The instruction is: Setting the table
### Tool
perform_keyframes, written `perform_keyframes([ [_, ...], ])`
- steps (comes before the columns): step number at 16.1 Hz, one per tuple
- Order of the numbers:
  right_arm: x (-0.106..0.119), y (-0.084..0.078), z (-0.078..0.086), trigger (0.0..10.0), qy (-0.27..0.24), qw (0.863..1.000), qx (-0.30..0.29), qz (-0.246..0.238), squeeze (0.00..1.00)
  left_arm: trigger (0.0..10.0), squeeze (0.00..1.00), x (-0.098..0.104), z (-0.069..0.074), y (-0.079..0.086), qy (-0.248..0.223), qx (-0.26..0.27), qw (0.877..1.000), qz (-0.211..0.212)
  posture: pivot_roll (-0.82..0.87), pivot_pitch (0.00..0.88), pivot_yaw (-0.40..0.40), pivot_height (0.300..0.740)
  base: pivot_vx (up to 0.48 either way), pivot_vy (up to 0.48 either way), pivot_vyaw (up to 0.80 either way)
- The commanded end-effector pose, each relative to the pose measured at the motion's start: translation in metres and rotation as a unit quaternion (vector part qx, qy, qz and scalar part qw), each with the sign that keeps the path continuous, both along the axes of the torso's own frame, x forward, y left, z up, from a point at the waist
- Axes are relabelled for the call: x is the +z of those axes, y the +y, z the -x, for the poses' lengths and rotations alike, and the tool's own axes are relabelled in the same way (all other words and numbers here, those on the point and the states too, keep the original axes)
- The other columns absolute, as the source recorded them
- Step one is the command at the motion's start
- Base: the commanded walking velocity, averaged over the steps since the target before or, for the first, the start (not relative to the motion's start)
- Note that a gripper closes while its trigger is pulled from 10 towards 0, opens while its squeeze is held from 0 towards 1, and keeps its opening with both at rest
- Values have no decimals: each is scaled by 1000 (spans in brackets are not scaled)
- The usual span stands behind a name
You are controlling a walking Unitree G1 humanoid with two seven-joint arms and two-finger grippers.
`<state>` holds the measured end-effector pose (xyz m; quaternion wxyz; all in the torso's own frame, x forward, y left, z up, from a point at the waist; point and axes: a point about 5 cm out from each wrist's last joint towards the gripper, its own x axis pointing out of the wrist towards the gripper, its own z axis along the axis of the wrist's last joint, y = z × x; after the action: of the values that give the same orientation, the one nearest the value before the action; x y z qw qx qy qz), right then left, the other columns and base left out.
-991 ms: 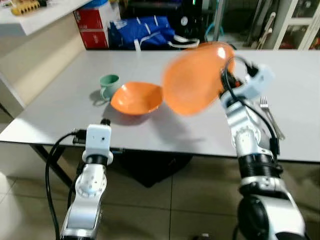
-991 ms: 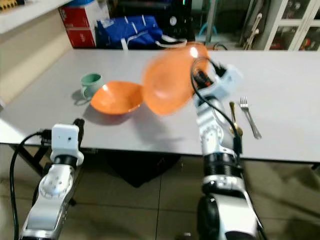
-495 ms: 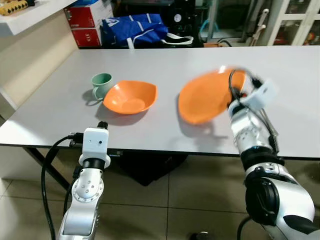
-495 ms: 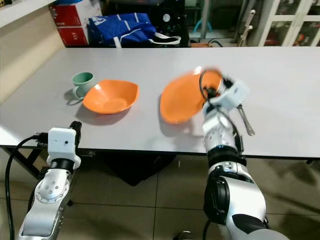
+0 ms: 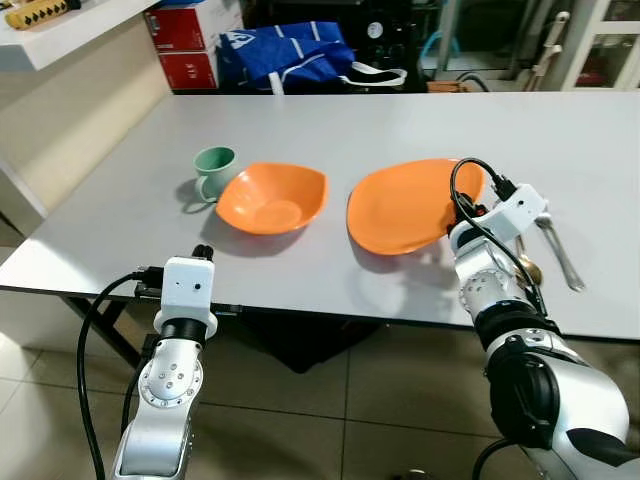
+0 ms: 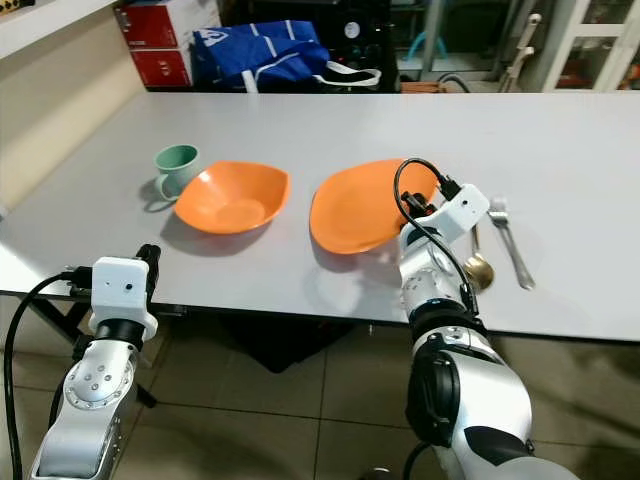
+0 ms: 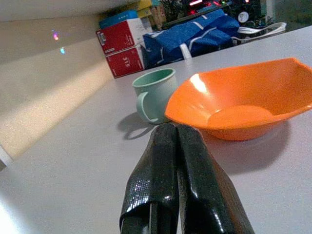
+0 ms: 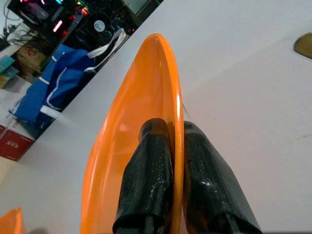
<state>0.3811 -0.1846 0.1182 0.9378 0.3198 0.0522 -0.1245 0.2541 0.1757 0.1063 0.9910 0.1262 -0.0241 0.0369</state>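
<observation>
One orange plate [image 5: 405,205] is lying left of the right end effector [image 8: 170,170], which is pinching its right rim, above the surface [image 5: 300,120].

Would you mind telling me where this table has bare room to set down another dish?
Free: the wide far stretch of the table behind the orange bowl and orange plate, and the near-left edge before the green cup. Crowded: the near right, where the right gripper grips the plate beside the spoon and fork.
</observation>
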Motion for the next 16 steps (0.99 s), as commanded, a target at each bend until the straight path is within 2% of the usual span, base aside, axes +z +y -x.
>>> perform_keyframes([
  [1,-16,2,6,10000,50,998,10,34,0,10000,0,3,1,4,1,2,1000,-4,-69,0,93,740,0,0,0],
  [3,-20,-1,8,10000,60,997,5,48,0,10000,0,3,2,5,1,1,1000,-6,-70,0,93,740,0,0,0],
  [4,-23,-5,10,10000,70,994,-3,79,0,10000,0,3,2,5,2,1,1000,-6,-72,0,95,740,0,0,0],
  [6,-25,-11,13,10000,80,991,-15,109,0,10000,0,4,1,7,2,1,1000,-8,-74,0,95,740,0,0,0],
  [10,-38,-11,21,10000,102,987,-15,120,0,10000,0,4,0,7,3,0,1000,-8,-81,0,92,740,0,0,0],
  [13,-51,-6,28,10000,125,986,-5,111,0,10000,0,4,0,6,3,-2,1000,-8,-81,0,92,740,0,0,0],
  [16,-70,-1,38,10000,176,979,3,98,0,10000,0,4,0,8,6,-2,1000,-9,-79,0,99,740,0,0,0],
])
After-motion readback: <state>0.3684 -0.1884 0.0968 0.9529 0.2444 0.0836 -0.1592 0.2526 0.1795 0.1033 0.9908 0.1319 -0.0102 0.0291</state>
